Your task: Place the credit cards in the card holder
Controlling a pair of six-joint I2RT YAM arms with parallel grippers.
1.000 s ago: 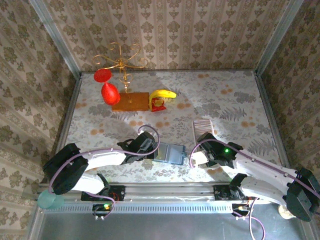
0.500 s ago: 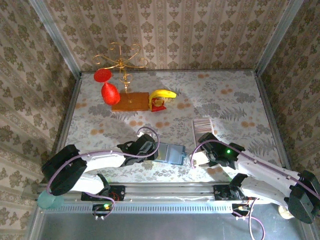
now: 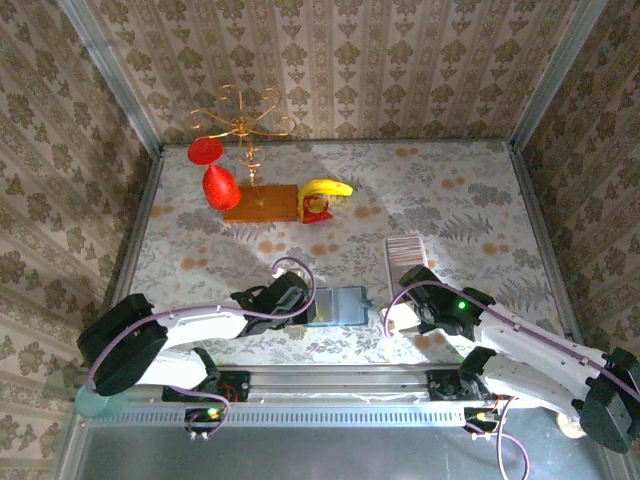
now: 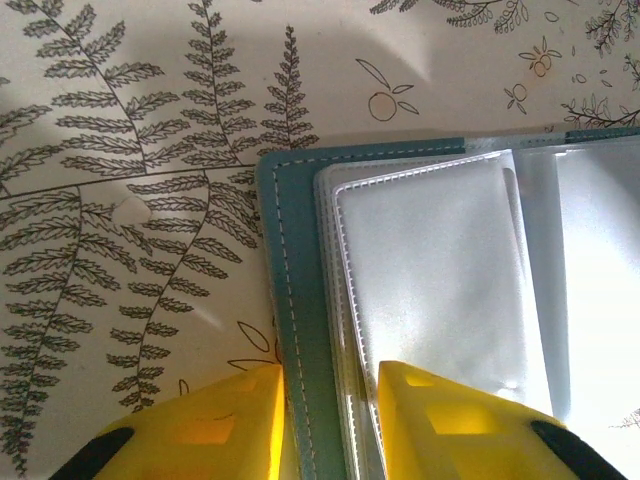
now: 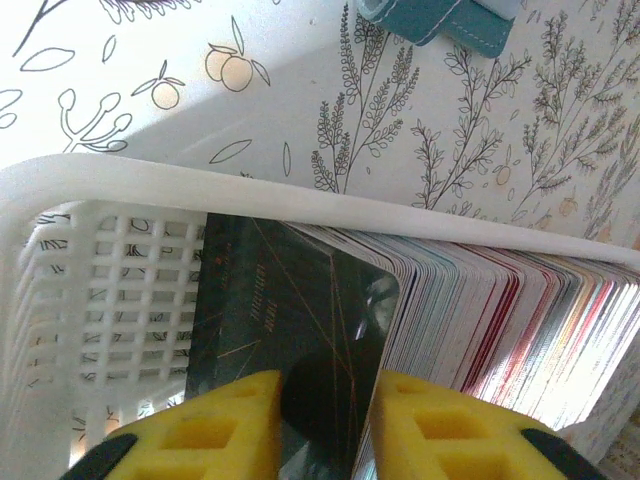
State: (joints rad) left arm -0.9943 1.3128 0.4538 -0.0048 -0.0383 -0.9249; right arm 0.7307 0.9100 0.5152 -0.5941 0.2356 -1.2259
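Observation:
The teal card holder (image 3: pixel 340 305) lies open on the table, its clear sleeves (image 4: pixel 430 270) facing up. My left gripper (image 3: pixel 303 302) is at its left edge. There my left gripper (image 4: pixel 330 420) stands part open astride the teal cover's (image 4: pixel 298 300) stitched border, one finger by the table and the other over the sleeves. The credit cards (image 3: pixel 405 248) stand in a row in a long white tray (image 3: pixel 392 262). My right gripper (image 3: pixel 408 297) is over the tray's near end. My right gripper (image 5: pixel 325 425) has its fingers narrowly apart with the dark front card (image 5: pixel 290 300) between them, ahead of the striped stack (image 5: pixel 500 310).
The holder's corner (image 5: pixel 450 22) shows beyond the tray rim (image 5: pixel 300 200). At the back left stand a gold wire rack (image 3: pixel 240 120) with red ornaments (image 3: pixel 218 185), a wooden board (image 3: pixel 262 205) and a banana by a small red packet (image 3: pixel 325 190). Patterned walls enclose the table.
My right gripper's jaws have narrowed round the front card in the tray. My left gripper has shifted slightly, and the card holder now lies straighter.

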